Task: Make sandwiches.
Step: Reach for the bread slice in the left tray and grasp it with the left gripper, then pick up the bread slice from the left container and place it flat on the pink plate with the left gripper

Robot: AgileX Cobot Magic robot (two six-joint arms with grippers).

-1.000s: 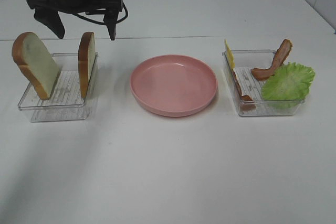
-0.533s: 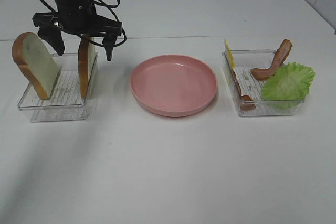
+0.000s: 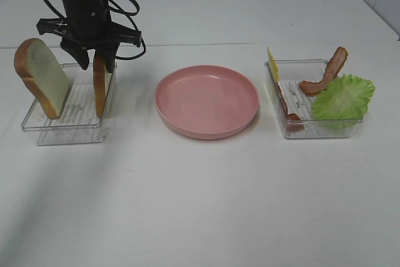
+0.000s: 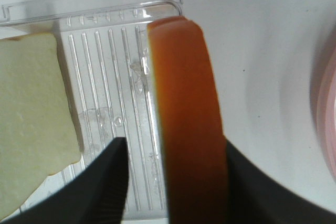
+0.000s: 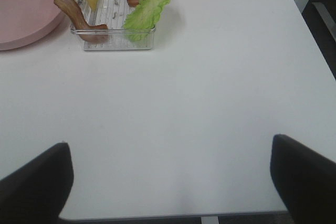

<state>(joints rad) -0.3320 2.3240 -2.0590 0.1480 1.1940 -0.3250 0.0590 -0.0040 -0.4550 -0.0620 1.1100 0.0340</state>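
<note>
Entry: sandwich assembly, first slice, pick-up stage by the look of it

- Left pincer (image 3: 102, 65): lowered into the clear bread tray (image 3: 62, 139), narrow, jaws astride the upright bread slice (image 3: 100, 92). One finger (image 4: 247, 187) against the slice's plate-side face; a thin strip of ribbed tray floor showing between the other finger (image 4: 105, 187) and the crumb face. Not yet fully clamped
- Upright bread slice: directly between the jaws, standing on edge, brown crust uppermost. Long axis crosswise to the closing line, flat faces turned to the two fingers, so well set for a squeeze and a straight lift
- Second bread slice (image 3: 44, 82): same tray, beyond the crumb-side finger, leaning away, apart from the pincer
- Pink plate (image 3: 206, 134): bare, on the counter (image 3: 206, 204), next over from the plate-side finger; likely destination
- Right pincer (image 5: 169, 145): wide, holding nothing, over bare counter, well apart from the bread
- Filling tray (image 3: 322, 130): ahead of the right pincer, with lettuce leaf (image 3: 342, 97), bacon strips (image 3: 328, 73) and cheese slice (image 3: 273, 64) propped inside
- Nearer arm for the bread: left, plainly; the fillings nearer the right
</note>
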